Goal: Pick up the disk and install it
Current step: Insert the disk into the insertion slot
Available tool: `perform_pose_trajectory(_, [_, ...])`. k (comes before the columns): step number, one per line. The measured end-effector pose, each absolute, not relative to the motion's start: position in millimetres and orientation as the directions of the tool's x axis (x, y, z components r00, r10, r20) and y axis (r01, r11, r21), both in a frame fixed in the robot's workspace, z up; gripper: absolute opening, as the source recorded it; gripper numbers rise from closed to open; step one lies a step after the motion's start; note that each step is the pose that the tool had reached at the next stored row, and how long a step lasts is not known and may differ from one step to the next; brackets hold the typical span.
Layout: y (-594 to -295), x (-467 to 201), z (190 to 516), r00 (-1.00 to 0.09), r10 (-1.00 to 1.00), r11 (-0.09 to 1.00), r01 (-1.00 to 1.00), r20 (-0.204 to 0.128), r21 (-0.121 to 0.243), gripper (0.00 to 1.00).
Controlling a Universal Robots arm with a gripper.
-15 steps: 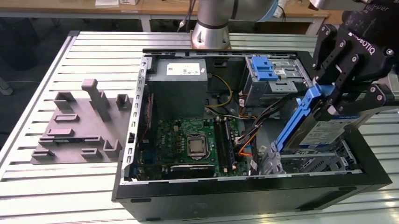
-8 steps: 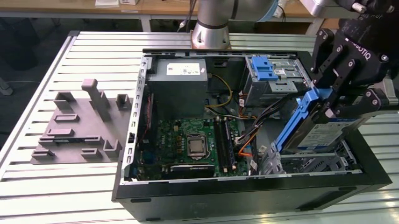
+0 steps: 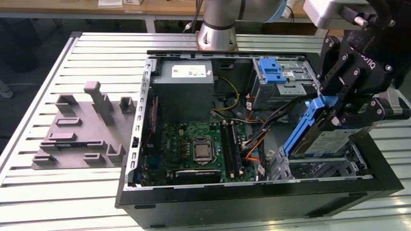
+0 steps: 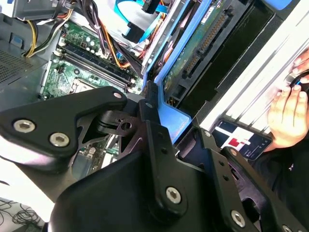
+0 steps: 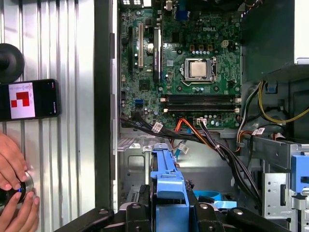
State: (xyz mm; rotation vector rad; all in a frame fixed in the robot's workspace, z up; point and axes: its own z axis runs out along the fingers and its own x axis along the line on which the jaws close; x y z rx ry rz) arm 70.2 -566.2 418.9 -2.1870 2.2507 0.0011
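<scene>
In the exterior view my gripper (image 3: 350,103) is shut on the disk (image 3: 324,139), a silver drive with a blue-and-white label in a blue plastic frame. The disk hangs steeply tilted inside the open computer case (image 3: 257,190), at the exterior view's right. Its lower end is down at the silver drive bay (image 3: 321,167). In the first wrist view the blue frame (image 5: 169,179) sticks out between my black fingers (image 5: 137,212). In the second wrist view the disk's green circuit side (image 4: 203,43) faces the camera, beyond the gripper (image 4: 169,121).
Inside the case are the motherboard (image 3: 199,144), a grey power supply (image 3: 186,91), a silver cage with a blue latch (image 3: 276,77) and loose cables (image 3: 253,144). A grey fixture (image 3: 83,130) lies on the slatted table. A hand (image 5: 14,193) and a phone (image 5: 29,99) are beside the case.
</scene>
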Motion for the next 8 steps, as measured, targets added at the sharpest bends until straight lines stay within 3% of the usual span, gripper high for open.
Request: perform_pose_trajectory(8, [-566.3, 70.2, 410.6, -0.029, -1.0, 0.029, -1.0, -0.003, -0.002, 0.36])
